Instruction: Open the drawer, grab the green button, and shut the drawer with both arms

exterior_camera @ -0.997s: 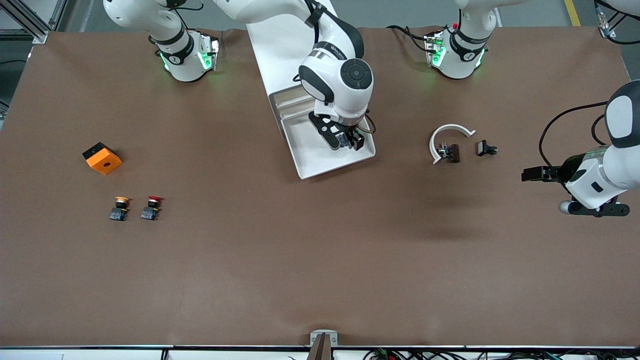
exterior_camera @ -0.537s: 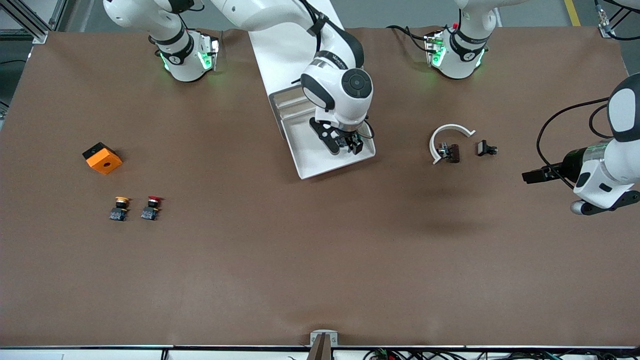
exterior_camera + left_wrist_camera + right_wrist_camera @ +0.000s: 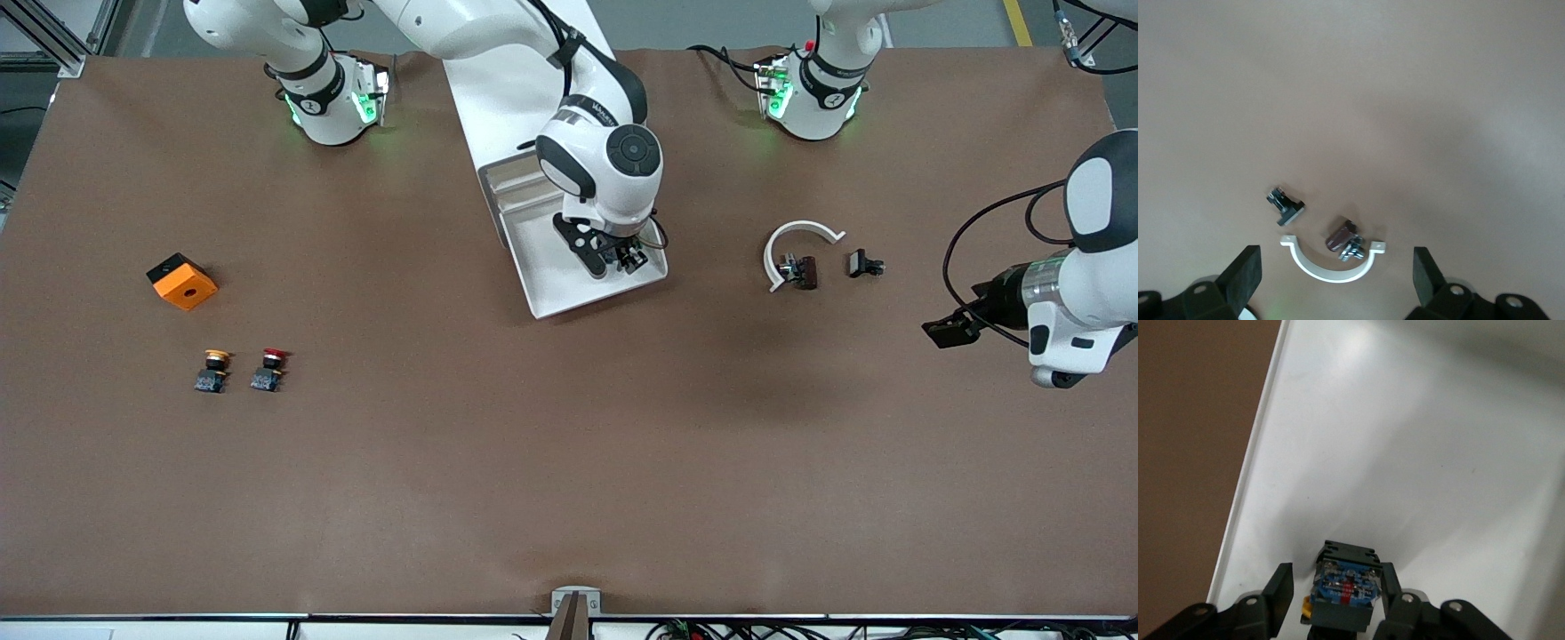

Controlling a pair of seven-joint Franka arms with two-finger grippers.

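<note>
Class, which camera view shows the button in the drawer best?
The right wrist view: the button fills the gap between the right gripper fingers. The front view hides it almost entirely under that gripper in the drawer. The left wrist view misses it.

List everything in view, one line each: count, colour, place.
table: one, brown, under everything
cabinet: one, white, between the arm bases
drawer: one, white, open
button: one, black-and-blue body, in the drawer
yellow-capped button: one, toward the right arm's end
red-capped button: one, beside it
block: one, orange and black, farther from the camera
bracket: one, white, curved, toward the left arm's end
small parts: two, dark, by the bracket
right pincer: black, at the button
left pincer: black, open, turning
</note>
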